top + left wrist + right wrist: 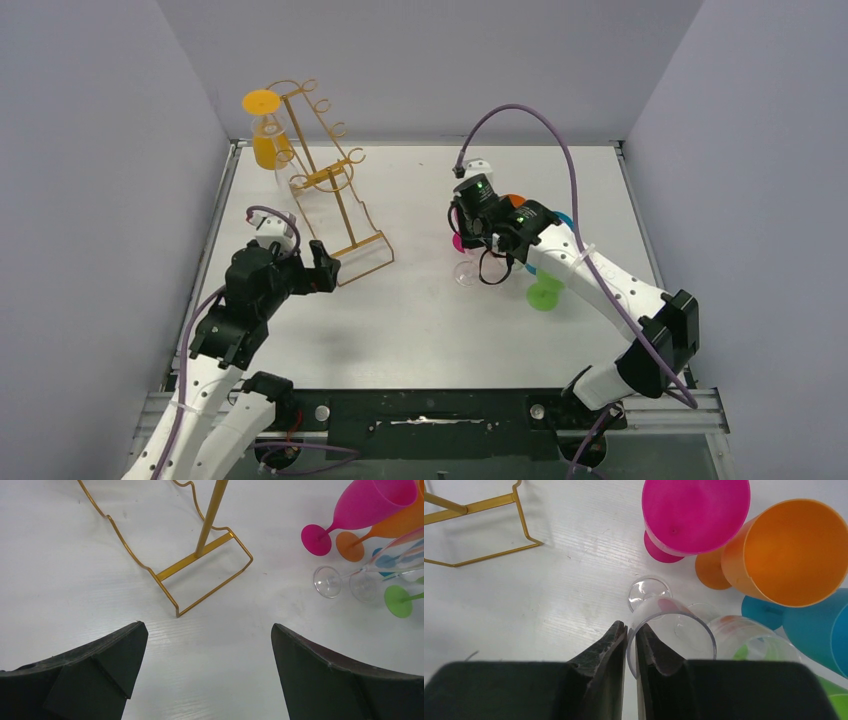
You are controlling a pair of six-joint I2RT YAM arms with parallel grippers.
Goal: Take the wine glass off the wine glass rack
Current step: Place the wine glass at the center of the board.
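The right gripper is pressed almost together on the rim of a clear wine glass, one finger outside the wall and one inside the bowl. That glass is off the rack, upright at the right of the table; whether its foot touches the surface I cannot tell. The left gripper hangs spread wide and holding nothing above bare table, near the rack's rectangular base but apart from it.

Close around the held glass stand a second clear glass, a green glass, a blue glass, an orange glass and a pink glass.

Farther back on the left stands the gold wine glass rack, leaning toward the rear wall. A yellow wine glass hangs on it, foot up, in the loops at its upper far end.
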